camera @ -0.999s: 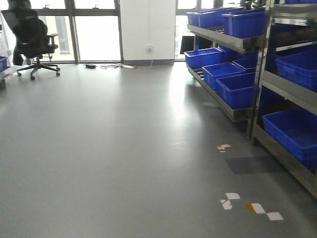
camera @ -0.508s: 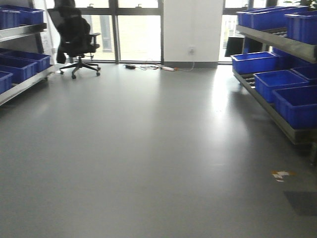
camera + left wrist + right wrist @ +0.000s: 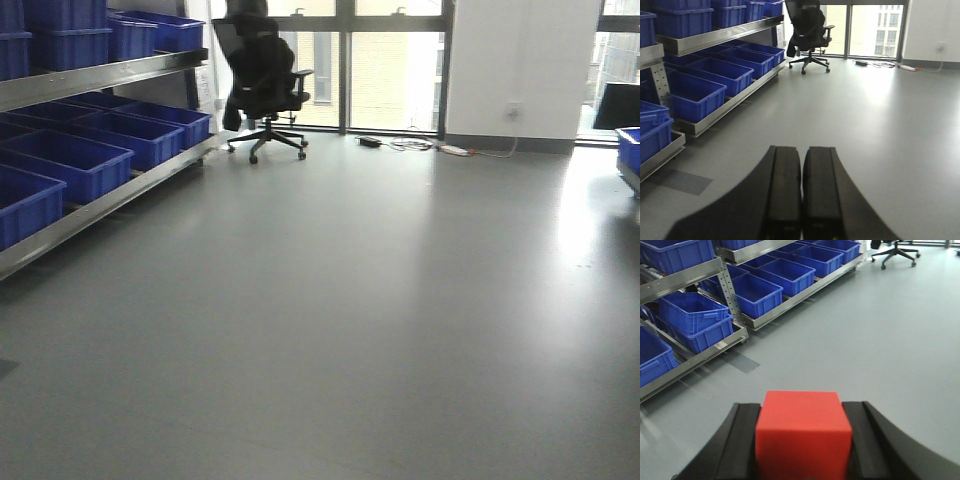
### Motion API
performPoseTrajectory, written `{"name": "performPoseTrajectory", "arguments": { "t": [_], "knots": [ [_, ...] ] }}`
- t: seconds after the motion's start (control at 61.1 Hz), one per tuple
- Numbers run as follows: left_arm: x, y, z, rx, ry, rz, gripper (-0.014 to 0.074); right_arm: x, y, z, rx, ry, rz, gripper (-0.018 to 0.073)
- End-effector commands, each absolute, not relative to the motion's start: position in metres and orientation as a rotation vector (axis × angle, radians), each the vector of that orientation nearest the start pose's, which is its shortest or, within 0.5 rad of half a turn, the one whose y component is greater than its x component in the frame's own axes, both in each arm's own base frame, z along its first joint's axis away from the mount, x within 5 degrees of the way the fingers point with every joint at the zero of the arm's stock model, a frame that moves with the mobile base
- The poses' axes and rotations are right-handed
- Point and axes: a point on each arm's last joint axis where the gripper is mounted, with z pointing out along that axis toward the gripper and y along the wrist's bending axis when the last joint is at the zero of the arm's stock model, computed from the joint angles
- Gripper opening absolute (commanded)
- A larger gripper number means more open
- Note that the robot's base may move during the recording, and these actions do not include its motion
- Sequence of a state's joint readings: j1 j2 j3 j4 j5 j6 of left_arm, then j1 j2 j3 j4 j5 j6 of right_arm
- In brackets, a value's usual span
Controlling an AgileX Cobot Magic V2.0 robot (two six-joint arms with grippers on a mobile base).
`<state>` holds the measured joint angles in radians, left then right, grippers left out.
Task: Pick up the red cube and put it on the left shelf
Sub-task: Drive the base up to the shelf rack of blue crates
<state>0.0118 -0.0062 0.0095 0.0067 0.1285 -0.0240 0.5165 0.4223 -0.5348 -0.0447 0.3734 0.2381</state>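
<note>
- Right gripper (image 3: pixel 802 440) clamps small bright red cube (image 3: pixel 802 432); left gripper (image 3: pixel 801 190) pressed together, empty.
- Risk: stainless-steel shelf of blue crates (image 3: pixel 675 281) at 10 o'clock, well apart; a base jolt may slip the cube.

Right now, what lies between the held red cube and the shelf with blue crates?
Between the red cube and the shelf: just grey floor with one darker patch, per the right wrist view.
</note>
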Motion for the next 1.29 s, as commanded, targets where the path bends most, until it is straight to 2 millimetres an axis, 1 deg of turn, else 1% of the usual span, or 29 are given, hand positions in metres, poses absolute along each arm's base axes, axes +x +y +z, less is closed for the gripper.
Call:
{"name": "performPoseTrajectory", "arguments": {
  "t": [0.0, 1.277],
  "knots": [
    [0.0562, 0.0003, 0.1997, -0.024, 1.534, -0.015, 0.0102, 0.079, 0.0433, 0.3463, -0.271, 1.639, 0.515, 0.0184],
    [0.0562, 0.0003, 0.1997, -0.024, 1.534, -0.015, 0.0102, 0.079, 0.0433, 0.3463, -0.271, 1.639, 0.515, 0.0184]
  ]
}}
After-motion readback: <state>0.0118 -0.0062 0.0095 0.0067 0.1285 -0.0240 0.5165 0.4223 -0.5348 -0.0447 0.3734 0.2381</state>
